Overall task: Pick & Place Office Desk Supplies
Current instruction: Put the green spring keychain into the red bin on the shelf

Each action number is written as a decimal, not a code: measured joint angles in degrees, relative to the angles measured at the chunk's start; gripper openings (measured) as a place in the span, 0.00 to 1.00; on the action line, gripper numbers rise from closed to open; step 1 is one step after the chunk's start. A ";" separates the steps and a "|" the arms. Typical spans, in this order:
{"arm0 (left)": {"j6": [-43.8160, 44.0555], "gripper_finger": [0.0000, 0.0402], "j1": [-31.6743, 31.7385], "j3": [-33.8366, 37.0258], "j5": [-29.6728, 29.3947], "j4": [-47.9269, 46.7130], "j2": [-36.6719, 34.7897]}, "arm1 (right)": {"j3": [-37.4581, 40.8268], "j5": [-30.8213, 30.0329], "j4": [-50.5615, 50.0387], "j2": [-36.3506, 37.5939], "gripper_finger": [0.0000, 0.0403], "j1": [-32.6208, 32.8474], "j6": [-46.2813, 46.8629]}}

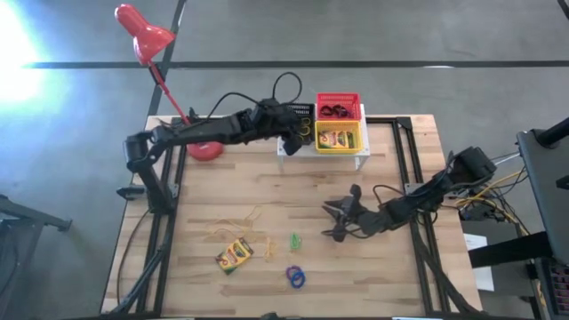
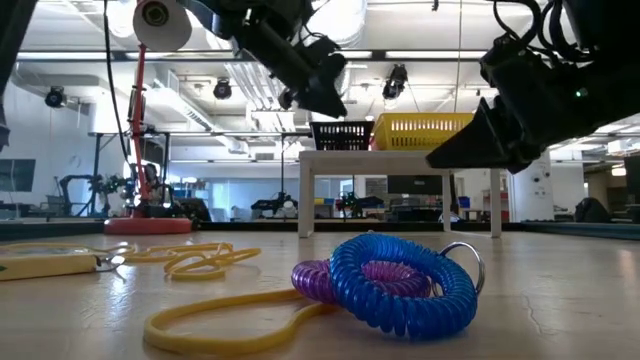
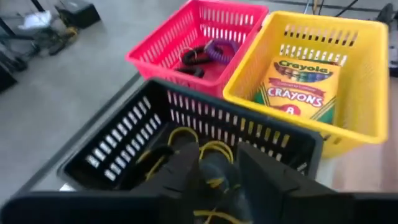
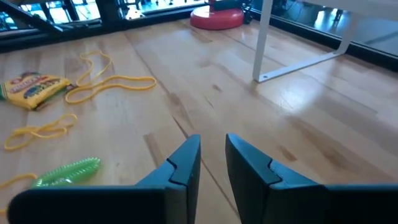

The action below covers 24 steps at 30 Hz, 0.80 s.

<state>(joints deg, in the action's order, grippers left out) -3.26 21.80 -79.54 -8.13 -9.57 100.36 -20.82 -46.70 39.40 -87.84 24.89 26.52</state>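
Your left gripper hangs over the black slatted plastic basket on the white stand at the worktop's far edge, its dark fingers parted a little with nothing between them; thin yellow rubber bands lie looped in the basket below. Beside it, the red basket holds dark and purple coiled rings, and the yellow basket holds a flat cardboard crayon box.

Your right gripper hovers above the bare planks toward the worktop's right side, its jaws narrow and empty.

On the pale, straight-grained wooden worktop, near the front edge, lie a second crayon box, loose yellow bands, a green coil and a glossy blue spiral ring resting against a purple one. The red lamp's round base sits at the far left corner. Beyond the table you see a grey concrete floor and a bright, open workshop.
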 joint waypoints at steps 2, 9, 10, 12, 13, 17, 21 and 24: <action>0.47 0.33 0.02 0.01 0.99 -1.28 -1.54 | -0.74 -0.01 -0.04 -0.92 0.19 -0.05 -0.78; 2.02 0.40 -6.87 1.01 2.43 -10.23 -9.70 | -4.70 0.63 -0.09 -6.68 0.19 -0.05 -1.18; 1.95 0.40 -8.64 1.87 2.40 -10.21 -10.65 | -5.52 1.87 -0.05 -7.79 0.19 -0.07 -1.26; 1.38 0.39 -12.71 4.83 2.37 -9.69 -12.74 | -7.43 6.48 -0.07 -10.24 0.20 -0.73 -2.43; 1.33 0.38 -14.83 6.70 2.35 -8.75 -13.53 | -8.60 10.84 -0.04 -11.40 0.21 -1.27 -3.30; 1.82 0.37 -23.05 16.15 1.42 0.25 -15.13 | -13.84 30.92 -0.13 -16.00 0.27 -5.03 -8.59; 3.01 0.36 -29.89 26.40 -0.20 15.86 -14.64 | -19.34 47.10 -2.54 -18.99 0.35 -8.71 -16.41; 6.13 0.36 -33.36 33.62 -1.92 27.19 -14.15 | -23.94 53.21 -9.59 -19.81 0.41 -9.86 -23.35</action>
<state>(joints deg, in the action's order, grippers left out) 2.87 -11.56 -45.91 -10.05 17.63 86.21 -44.76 6.51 29.81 -107.66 15.03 3.18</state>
